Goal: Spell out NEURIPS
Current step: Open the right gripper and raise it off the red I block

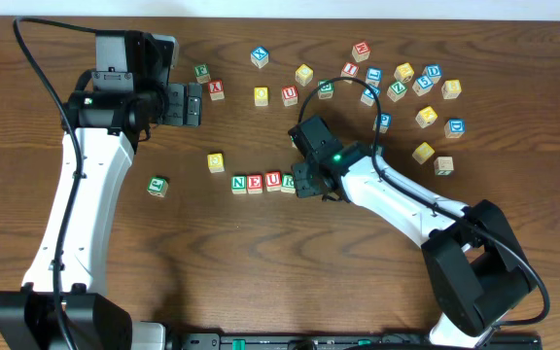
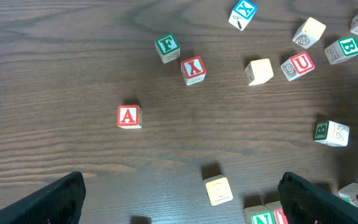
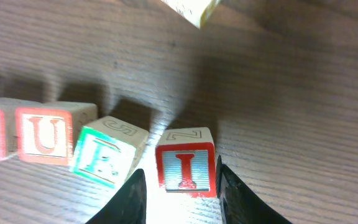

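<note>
Fifth letter in hand: the I cube [image 3: 185, 167] stands just beside the N-E-U-R row's [image 1: 262, 182] R end, closely flanked by the right hand [image 3: 180, 186]; whether it is pinched, one cannot tell. Next, probably: let go, then fetch the sixth letter.

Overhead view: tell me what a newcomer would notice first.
A row of small wooden alphabet cubes reading N, E, U, R lies in the middle of the brown wooden table. At its right end the right gripper straddles a red-lettered I wooden cube. Loose lettered wooden cubes litter the table's far right.
</note>
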